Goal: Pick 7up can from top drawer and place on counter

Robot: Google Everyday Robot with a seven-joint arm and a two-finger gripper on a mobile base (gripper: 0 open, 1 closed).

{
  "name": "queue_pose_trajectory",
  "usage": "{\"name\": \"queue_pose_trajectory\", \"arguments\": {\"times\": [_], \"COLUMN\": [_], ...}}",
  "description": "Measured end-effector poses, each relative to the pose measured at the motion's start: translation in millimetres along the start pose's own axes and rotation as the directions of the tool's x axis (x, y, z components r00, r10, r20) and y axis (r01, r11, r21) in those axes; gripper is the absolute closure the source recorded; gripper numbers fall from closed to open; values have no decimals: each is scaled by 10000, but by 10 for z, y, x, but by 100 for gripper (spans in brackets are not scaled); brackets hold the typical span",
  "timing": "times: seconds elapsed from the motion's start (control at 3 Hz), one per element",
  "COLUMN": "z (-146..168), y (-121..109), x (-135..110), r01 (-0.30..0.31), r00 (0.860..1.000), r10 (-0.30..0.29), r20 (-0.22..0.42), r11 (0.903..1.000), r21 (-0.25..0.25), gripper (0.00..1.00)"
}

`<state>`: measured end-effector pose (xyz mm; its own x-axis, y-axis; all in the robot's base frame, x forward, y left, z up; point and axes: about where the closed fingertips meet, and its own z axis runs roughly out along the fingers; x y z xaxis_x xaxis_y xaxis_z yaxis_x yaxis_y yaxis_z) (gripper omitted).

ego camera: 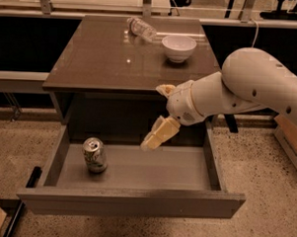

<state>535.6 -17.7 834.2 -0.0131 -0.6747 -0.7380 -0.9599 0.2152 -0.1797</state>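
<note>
The gripper (152,116) hung below the bench's (91,63) front edge, over the pulled-out top drawer (135,201); its jaws stood spread, grasping nothing. The 7up can (94,155) stood upright at the drawer's left end, well apart from it. My arm (248,85) hid part of the bench's front edge. By the bench's back edge I saw a bowl (178,46) and a lying bottle (141,28).
</note>
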Motion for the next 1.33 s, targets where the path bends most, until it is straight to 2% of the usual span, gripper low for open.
{"name": "queue_pose_trajectory", "arguments": {"times": [0.33,0.67,1.33], "z": [2,569,1451], "y": [0,82,295], "x": [-2,-129,-188], "r01": [-8,602,1308], "r00": [10000,9965,9844], "r10": [8,-563,-1081], "r20": [8,613,1388], "r11": [10000,9961,9774], "r21": [-5,-643,-1661], "gripper": [0,0,0]}}
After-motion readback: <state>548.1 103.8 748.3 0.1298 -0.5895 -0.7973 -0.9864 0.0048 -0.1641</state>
